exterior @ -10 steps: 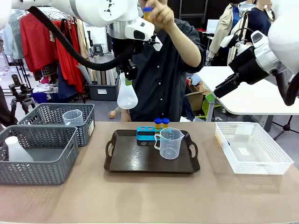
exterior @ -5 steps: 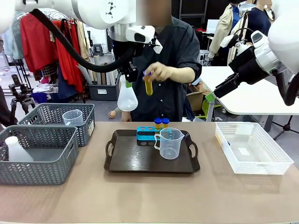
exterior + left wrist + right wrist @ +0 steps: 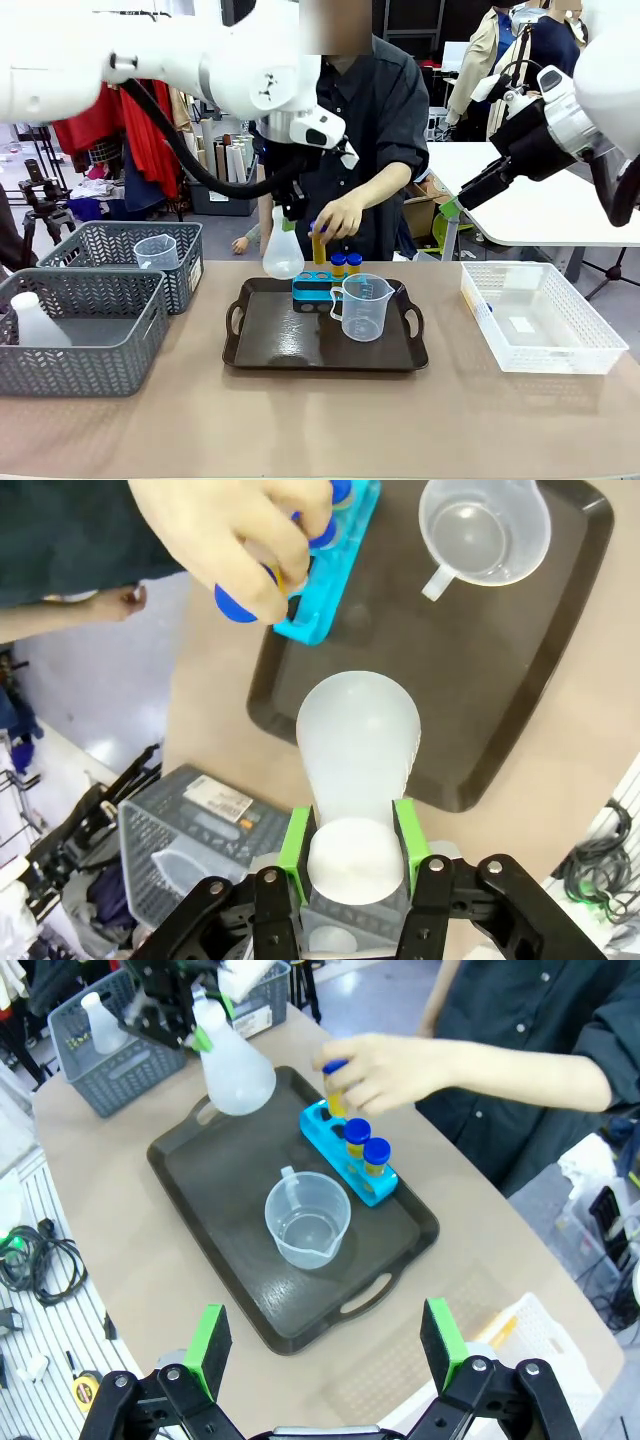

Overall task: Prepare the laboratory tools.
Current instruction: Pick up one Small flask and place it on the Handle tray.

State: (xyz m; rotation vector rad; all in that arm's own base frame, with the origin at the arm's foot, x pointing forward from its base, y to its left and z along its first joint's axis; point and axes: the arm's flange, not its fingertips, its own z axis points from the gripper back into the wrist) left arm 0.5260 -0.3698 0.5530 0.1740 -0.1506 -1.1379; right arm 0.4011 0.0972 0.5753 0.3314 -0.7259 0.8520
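Left wrist view: left hand (image 3: pixel 350 840) gripped the flask (image 3: pixel 358 730) by its neck above the tray's (image 3: pixel 480 690) seven-o'clock end, seemingly to stand it there; right hand (image 3: pixel 325 1345) gaped empty.

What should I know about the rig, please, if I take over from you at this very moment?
Left tool: shut on the conical flask by its neck, over the left rear of the tray; contact with it unclear.
Right tool: open, raised off to the right, holding nothing.
Person's hand: holds a third tube at the blue rack.
Done: two tubes stand in the rack; beaker on the tray.
Left: seat the third tube, set the flask down, release.
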